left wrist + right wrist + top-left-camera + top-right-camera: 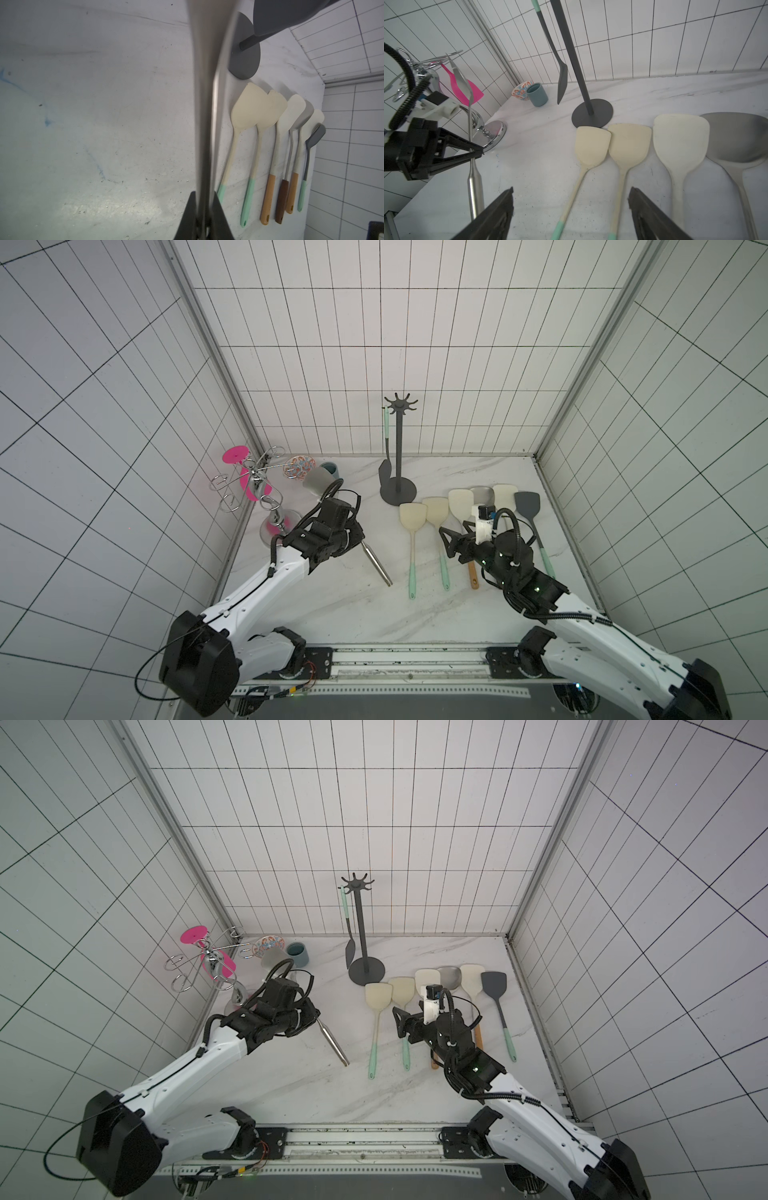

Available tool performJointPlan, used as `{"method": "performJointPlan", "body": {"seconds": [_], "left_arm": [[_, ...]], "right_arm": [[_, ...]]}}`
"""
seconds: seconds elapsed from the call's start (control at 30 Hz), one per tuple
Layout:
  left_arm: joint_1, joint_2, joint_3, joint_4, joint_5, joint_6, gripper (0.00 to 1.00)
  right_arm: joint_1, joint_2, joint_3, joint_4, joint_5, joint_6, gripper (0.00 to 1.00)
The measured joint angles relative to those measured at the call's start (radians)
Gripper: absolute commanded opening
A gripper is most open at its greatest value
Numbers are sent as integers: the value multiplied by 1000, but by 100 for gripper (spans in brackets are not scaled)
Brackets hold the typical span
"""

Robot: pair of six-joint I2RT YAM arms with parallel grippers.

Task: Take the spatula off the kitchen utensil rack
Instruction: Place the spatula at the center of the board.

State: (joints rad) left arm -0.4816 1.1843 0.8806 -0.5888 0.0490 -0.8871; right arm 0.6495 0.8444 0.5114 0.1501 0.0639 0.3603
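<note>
The kitchen utensil rack [400,456] [360,928] [577,62] stands at the back middle of the marble table. A dark grey spatula [386,427] [344,903] [562,83] with a mint handle hangs from a left hook of its crown. My left gripper [360,537] [317,1013] [204,195] is left of the rack, shut on a steel utensil [376,562] [207,83] [474,187] at its thin neck. My right gripper [451,545] [401,1021] [571,189] hangs open above the shafts of two cream spatulas [592,145] [629,143], holding nothing.
Several more utensils lie in a row right of the rack, ending in a dark grey spatula [528,504]. A chrome stand with wire loops [257,481], a pink spatula [235,456], a patterned bowl [298,466] and a blue cup [537,94] crowd the back left corner. Tiled walls close three sides.
</note>
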Motion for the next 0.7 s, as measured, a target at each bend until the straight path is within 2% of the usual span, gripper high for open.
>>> {"method": "performJointPlan", "body": {"seconds": [0.1,0.17,0.33,0.7], "left_arm": [[-19,-11,0,-27,-19,113,0],[-26,-8,0,-41,-23,169,0],[-35,10,0,-69,-23,260,0],[-41,118,41,-102,-63,346,0]], "right_arm": [[-51,42,0,-14,-41,6,88],[-74,64,0,-15,-60,15,93],[-93,75,-6,8,-69,23,99],[-93,74,-71,80,150,133,99]]}}
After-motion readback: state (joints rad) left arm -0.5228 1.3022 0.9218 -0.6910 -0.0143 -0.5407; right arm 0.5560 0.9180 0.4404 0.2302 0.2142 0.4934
